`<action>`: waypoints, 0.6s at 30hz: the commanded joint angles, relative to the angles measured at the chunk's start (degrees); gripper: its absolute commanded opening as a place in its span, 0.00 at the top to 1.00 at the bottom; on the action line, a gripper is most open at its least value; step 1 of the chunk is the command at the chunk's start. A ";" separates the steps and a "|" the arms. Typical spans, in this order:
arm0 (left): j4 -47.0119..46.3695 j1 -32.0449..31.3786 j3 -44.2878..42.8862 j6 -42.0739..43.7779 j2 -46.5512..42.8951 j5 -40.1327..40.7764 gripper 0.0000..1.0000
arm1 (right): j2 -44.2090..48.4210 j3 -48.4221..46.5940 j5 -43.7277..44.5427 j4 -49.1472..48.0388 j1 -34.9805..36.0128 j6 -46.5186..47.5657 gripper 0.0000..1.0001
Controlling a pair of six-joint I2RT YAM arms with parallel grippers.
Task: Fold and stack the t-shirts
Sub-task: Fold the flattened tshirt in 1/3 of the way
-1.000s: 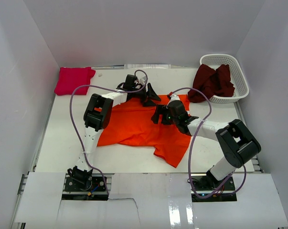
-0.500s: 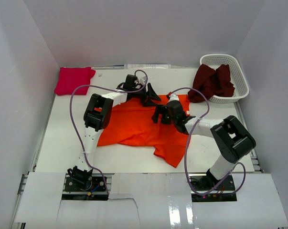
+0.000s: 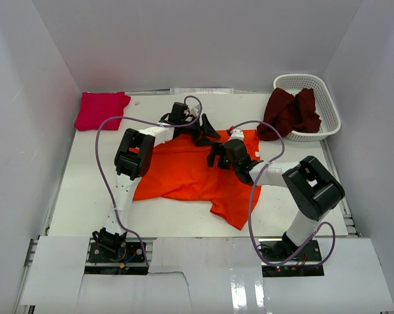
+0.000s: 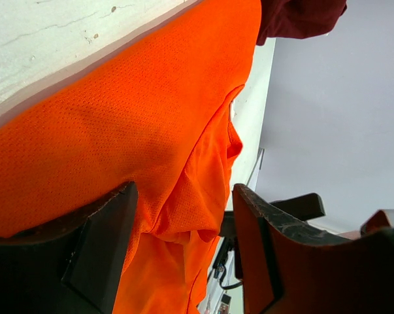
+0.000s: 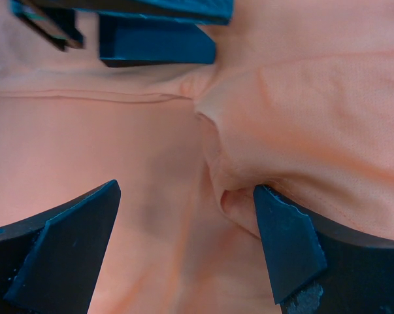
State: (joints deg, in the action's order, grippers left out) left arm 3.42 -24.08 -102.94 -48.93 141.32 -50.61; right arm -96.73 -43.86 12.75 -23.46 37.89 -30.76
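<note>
One orange tee (image 3: 183, 173), collar seemingly hidden under right gripper (image 3: 215, 158); maroon tee (image 4: 301, 16) cropped

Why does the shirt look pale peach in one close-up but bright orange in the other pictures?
Right wrist view: washed-out colour cast, the bright orange cloth t-shirt reads peach and the black tool fingers bluish. Left wrist view: saturated, weave sharp. Top external view: even light, glare on the glossy near panel.

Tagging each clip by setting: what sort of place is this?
Most likely a lab robot cell, not a home: plain white walls box in a white table, a left arm and right arm are bolted at its near edge, and it holds t-shirts and a plastic basket.
</note>
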 commanded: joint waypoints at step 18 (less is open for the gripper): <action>3.70 -0.80 0.63 1.99 -1.22 1.65 0.28 | -3.81 -5.10 6.67 -4.22 0.26 3.26 0.11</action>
State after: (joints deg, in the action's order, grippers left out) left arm 3.42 -24.08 -102.94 -48.93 141.32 -50.61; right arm -99.31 -46.65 18.06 -24.47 37.95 -28.10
